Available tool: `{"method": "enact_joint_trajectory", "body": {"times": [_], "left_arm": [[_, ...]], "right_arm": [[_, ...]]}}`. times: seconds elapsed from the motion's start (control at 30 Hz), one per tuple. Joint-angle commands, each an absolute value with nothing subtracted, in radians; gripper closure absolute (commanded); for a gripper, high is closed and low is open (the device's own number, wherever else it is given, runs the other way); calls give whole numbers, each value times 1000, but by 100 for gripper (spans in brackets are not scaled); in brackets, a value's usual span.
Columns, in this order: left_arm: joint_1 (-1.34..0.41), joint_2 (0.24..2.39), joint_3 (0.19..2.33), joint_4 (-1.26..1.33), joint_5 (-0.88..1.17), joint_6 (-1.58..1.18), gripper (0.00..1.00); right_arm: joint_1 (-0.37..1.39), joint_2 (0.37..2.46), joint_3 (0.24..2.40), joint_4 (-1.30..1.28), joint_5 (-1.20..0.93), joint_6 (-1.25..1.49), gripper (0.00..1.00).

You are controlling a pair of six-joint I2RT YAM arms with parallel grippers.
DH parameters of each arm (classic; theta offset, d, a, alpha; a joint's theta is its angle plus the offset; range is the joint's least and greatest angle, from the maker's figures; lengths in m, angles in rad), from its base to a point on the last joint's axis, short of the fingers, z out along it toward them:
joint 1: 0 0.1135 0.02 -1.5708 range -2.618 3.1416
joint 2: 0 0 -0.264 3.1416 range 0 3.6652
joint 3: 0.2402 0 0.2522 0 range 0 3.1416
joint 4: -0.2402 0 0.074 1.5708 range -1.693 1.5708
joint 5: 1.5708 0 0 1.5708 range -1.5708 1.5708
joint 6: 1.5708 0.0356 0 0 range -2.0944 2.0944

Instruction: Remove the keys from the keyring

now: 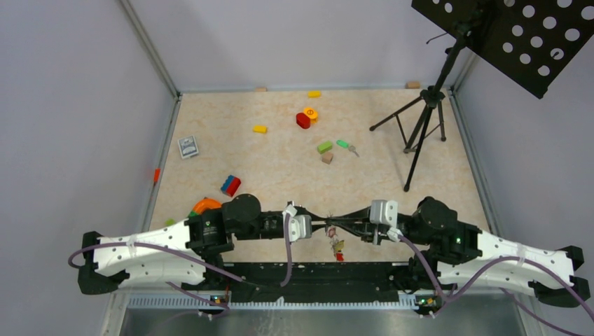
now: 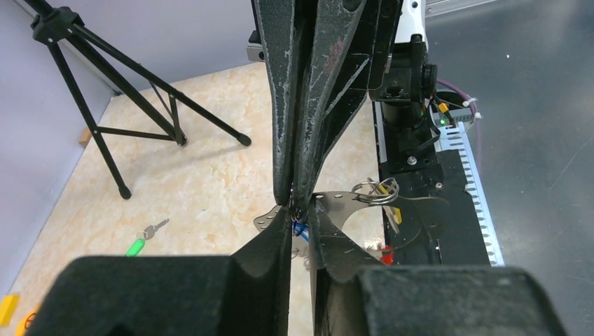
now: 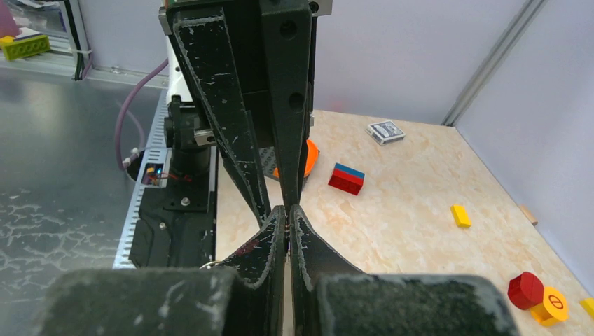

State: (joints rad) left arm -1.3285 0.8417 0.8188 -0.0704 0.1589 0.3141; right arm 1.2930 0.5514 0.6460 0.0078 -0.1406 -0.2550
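Both grippers meet tip to tip above the table's near edge. My left gripper (image 1: 322, 222) is shut, and the blue key (image 2: 301, 229) shows in the narrow gap between its fingers (image 2: 277, 238). My right gripper (image 1: 337, 223) is shut on the keyring's grey strap (image 2: 335, 207), which fans out to both sides of the tips. The strap's small metal ring (image 2: 378, 190) hangs to the right. The red key (image 1: 339, 256) dangles below the grippers. In the right wrist view the right gripper (image 3: 288, 212) is pinched shut and what it holds is hidden.
A lone green-headed key (image 1: 346, 145) lies mid-table. An orange curved toy (image 1: 205, 205) and a red-and-blue block (image 1: 230, 185) sit near the left arm. A black tripod (image 1: 420, 126) stands at the back right. Small coloured blocks (image 1: 306, 117) and a card box (image 1: 188, 146) lie farther back.
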Motion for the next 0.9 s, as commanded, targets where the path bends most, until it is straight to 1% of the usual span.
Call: {"method": "enact_joint_trajectory", "body": {"times": [0.0, 0.03, 0.1, 0.3, 0.57, 0.87], "left_arm": [[-1331, 848, 805, 17, 160, 296, 86], [-1331, 849, 805, 23, 158, 295, 90], [-1331, 849, 805, 26, 154, 297, 100], [-1332, 817, 803, 6, 121, 314, 100], [-1332, 817, 863, -175, 92, 365, 100], [-1331, 901, 971, -327, 113, 434, 100]], "right_arm": [[1290, 537, 643, 87, -149, -237, 100], [1290, 537, 641, 87, -150, -236, 100], [1290, 537, 641, 83, -151, -236, 100], [1290, 529, 652, 24, -147, -240, 100], [1290, 495, 670, -94, -129, -238, 100], [1290, 574, 750, -254, -95, -252, 100]]}}
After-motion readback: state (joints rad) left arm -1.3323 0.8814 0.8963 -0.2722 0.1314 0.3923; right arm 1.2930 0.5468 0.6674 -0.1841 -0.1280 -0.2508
